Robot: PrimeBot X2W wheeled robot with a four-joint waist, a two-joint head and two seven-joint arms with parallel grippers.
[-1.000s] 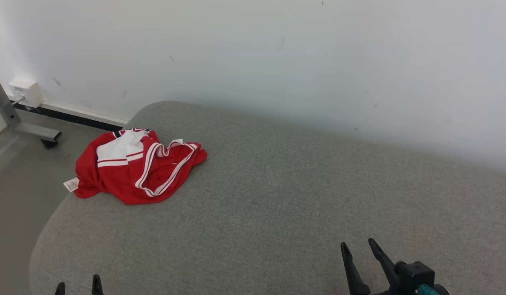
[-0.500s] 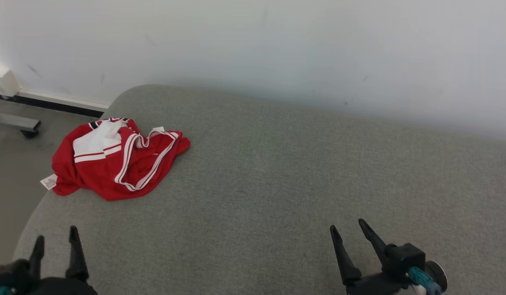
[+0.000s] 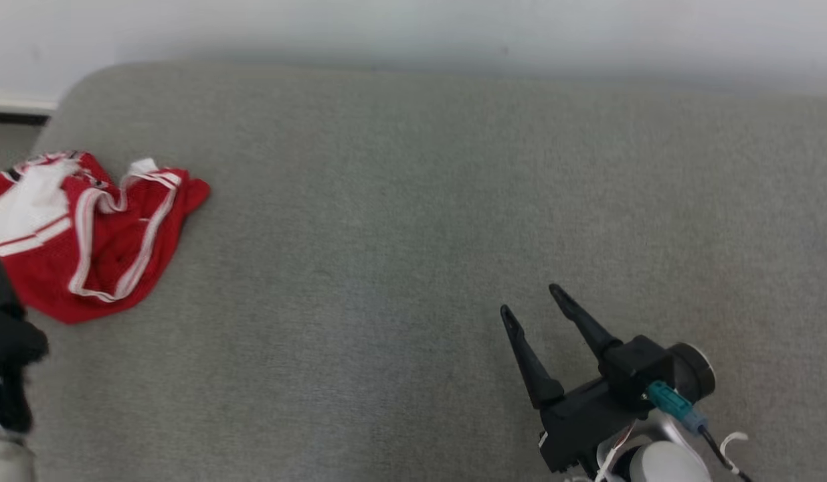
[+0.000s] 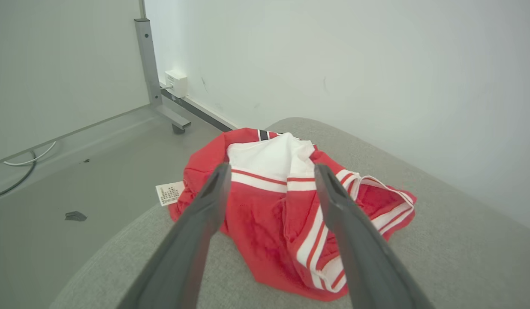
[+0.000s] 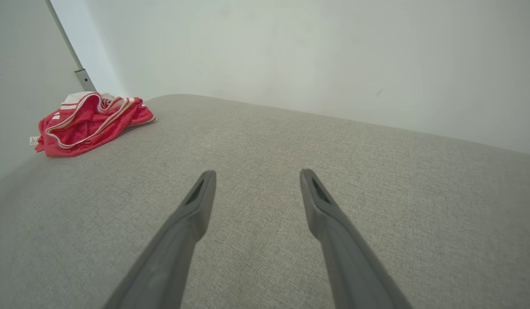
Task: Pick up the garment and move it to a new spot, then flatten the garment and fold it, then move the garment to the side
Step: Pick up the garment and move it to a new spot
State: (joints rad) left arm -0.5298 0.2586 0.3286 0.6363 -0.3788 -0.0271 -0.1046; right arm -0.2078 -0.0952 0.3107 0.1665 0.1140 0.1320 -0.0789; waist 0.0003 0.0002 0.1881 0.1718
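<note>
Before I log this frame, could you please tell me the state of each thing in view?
garment: crumpled, unfolded, lying at the grey surface's left end, not held.
care label: sticking out from the garment's side.
left gripper: jaws open, empty, pointed at the garment.
right gripper: jaws open, empty, over bare surface.

In the head view the red garment (image 3: 85, 234) runs off the left edge. A dark, blurry bit of the left arm (image 3: 9, 348) covers its lower corner. The right arm (image 3: 607, 408) is cut off by the bottom edge. In the left wrist view the two fingers (image 4: 196, 231) of the left pincer (image 4: 272, 167) stand in front of the garment and hide strips of it. The print on the white tag (image 4: 170, 194) is too small to read. A dark scrap (image 4: 75, 216) on the floor (image 4: 76, 163) is too tiny to name.
</note>
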